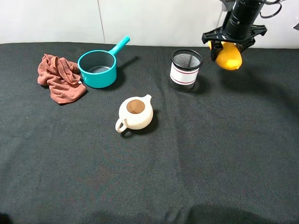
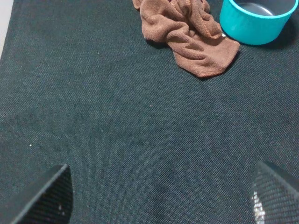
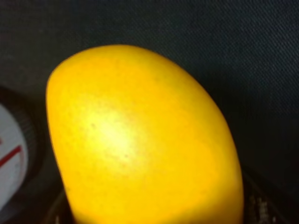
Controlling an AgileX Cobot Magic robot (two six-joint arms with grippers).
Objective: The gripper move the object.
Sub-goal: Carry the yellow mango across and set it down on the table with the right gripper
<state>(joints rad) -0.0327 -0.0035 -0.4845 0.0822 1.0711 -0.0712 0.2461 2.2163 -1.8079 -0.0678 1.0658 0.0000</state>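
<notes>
Yellow mango (image 3: 140, 140) in right pincer (image 1: 226, 48), near mesh cup (image 1: 185, 70)

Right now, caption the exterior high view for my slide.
Right end effector grips the yellow mango right of the mesh cup; teapot, teal saucepan and brown cloth sit on the black tabletop.

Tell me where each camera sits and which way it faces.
Exterior high: mounted high, looking down on the black cloth table; shows the right gripper holding the smooth yellow mango-like fruit.
Left wrist: on the left arm, facing down at the crumpled brown cloth and teal saucepan; open left gripper shows.
Right wrist: pressed close to the fruit; gripper barely visible.
Shared: exterior and left wrist both see cloth and saucepan.
</notes>
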